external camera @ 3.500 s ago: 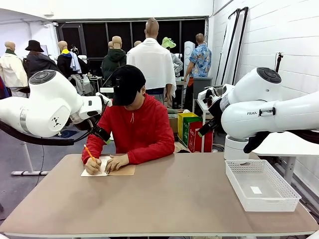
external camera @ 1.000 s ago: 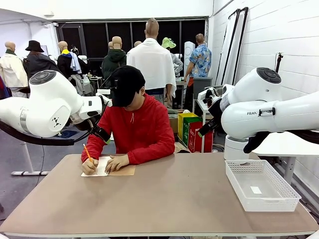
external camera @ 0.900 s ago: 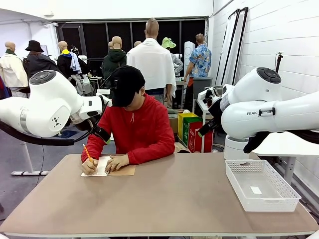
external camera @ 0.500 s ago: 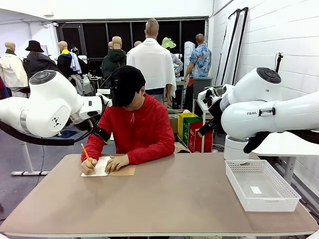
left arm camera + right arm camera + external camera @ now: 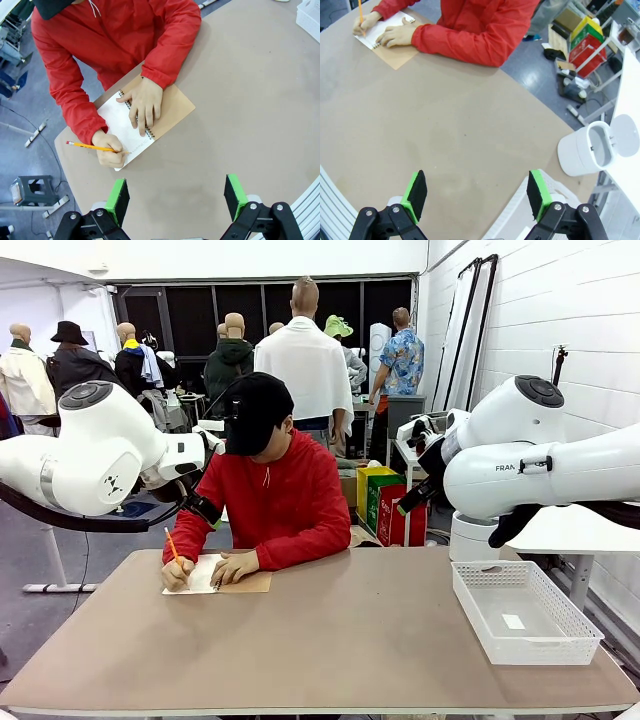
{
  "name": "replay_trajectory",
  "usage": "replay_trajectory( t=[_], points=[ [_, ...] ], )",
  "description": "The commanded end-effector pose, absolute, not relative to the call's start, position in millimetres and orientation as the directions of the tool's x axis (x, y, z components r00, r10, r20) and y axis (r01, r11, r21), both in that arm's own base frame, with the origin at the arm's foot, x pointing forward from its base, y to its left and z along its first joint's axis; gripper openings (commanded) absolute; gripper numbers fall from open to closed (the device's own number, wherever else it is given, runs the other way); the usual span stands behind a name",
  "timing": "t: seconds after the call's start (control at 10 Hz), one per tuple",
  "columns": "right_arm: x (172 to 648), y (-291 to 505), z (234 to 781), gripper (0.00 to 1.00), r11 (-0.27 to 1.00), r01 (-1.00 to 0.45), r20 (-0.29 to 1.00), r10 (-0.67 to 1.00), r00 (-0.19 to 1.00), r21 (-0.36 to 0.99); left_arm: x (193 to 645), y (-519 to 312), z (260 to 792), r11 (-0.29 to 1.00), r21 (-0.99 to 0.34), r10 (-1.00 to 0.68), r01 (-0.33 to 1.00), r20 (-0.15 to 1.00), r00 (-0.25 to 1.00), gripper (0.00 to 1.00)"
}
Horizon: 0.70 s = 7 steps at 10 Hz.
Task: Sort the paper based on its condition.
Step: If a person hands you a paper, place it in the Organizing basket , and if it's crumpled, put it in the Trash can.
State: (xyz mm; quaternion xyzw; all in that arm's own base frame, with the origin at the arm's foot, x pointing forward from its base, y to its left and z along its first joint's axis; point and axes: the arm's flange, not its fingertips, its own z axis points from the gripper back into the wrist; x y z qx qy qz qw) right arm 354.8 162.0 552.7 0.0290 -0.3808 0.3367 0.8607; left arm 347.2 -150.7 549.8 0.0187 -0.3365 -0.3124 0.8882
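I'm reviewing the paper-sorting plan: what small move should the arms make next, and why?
Probably wait, with the open left tool and open right tool hovering above the tan table. The white page lies in the brown-covered spiral notebook, under the person's flat hand, while the writing hand marks it with a yellow pencil; reaching in risks contact.

left arm (image 5: pixel 95 455) is held raised at the left | left gripper (image 5: pixel 176 192) is pointed downward, jaws spread wide, empty | right arm (image 5: pixel 540 465) is held raised at the right | right gripper (image 5: pixel 476 194) is pointed downward, jaws spread wide, empty
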Motion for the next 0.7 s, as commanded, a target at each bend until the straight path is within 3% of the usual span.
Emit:
replay_trajectory(
  t=[0.0,0.6],
  points=[
    [355.0,161.6,552.8,1.00,0.772,-0.602,0.676,0.556,0.484,-0.204,346.9,-151.2,550.0,0.803,0.244,-0.568,0.543,0.586,0.577,1.00],
    [355.0,161.6,552.8,1.00,0.772,-0.602,0.676,0.556,0.484,-0.204,346.9,-151.2,550.0,0.803,0.244,-0.568,0.543,0.586,0.577,1.00]
  ],
)
